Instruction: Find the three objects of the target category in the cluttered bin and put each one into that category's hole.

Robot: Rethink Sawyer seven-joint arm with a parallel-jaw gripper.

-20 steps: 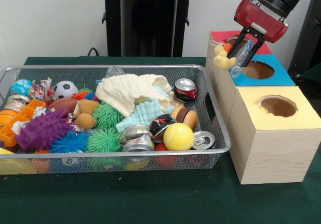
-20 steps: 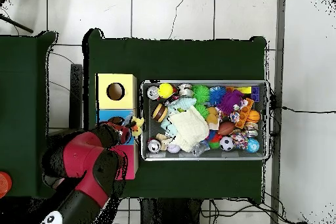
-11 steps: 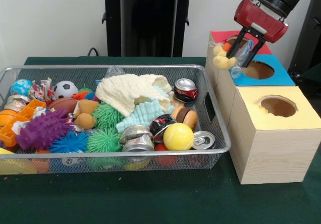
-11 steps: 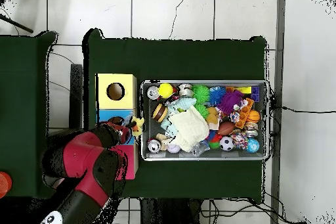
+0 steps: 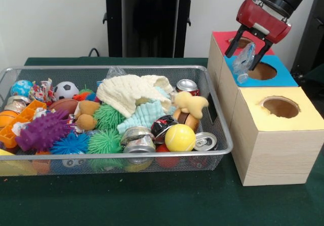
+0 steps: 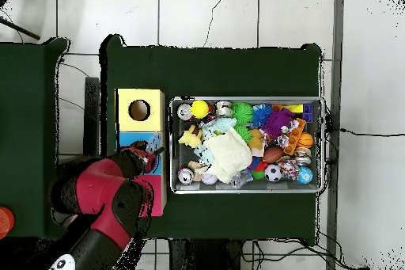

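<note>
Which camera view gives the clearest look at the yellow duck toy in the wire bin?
The front view: the yellow duck toy shows in full among the clutter at the wire bin's end nearest the boxes. The overhead view shows it only as a small yellow shape without detail.

Dark green tablecloth [image 5: 152, 200], perhaps felt.

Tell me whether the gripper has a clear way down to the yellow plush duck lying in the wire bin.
Probably yes: the yellow plush duck lies on top of the clutter, uncovered, and the gripper hangs open beside the wire bin.
</note>
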